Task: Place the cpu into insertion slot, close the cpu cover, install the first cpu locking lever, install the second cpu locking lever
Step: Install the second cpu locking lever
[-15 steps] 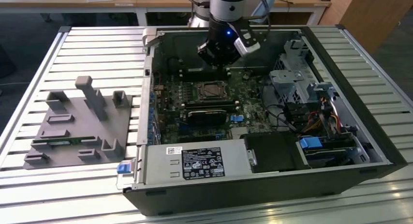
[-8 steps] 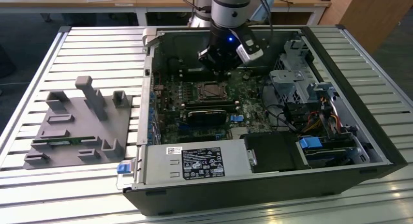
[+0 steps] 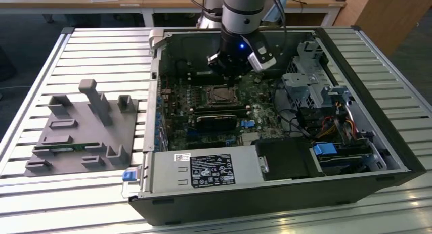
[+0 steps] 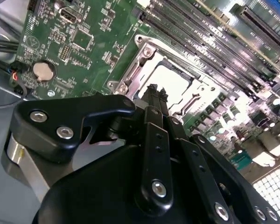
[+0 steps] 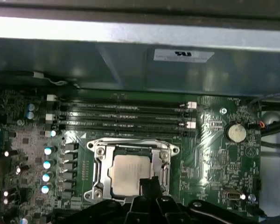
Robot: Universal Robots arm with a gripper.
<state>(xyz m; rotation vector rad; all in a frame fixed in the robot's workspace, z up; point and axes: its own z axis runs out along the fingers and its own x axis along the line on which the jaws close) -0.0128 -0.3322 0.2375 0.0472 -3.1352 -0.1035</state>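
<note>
Both wrist views show the dull silver-grey square cpu (image 5: 129,173) already seated in the metal-rimmed insertion slot (image 5: 99,161), framed by the silvery cpu cover (image 5: 164,164). Lever positions cannot be told. The black hand (image 4: 154,91) hangs just above, fingers pressed together, holding nothing.

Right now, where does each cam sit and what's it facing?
Exterior view: off the arm, above, looking down into the open computer case; the arm and gripper show over the motherboard.
First wrist view: on the arm, facing the cpu under the cpu cover; gripper at the edge.
Second wrist view: on the arm, angled across the gripper.
Both wrist views share the cpu.
</note>
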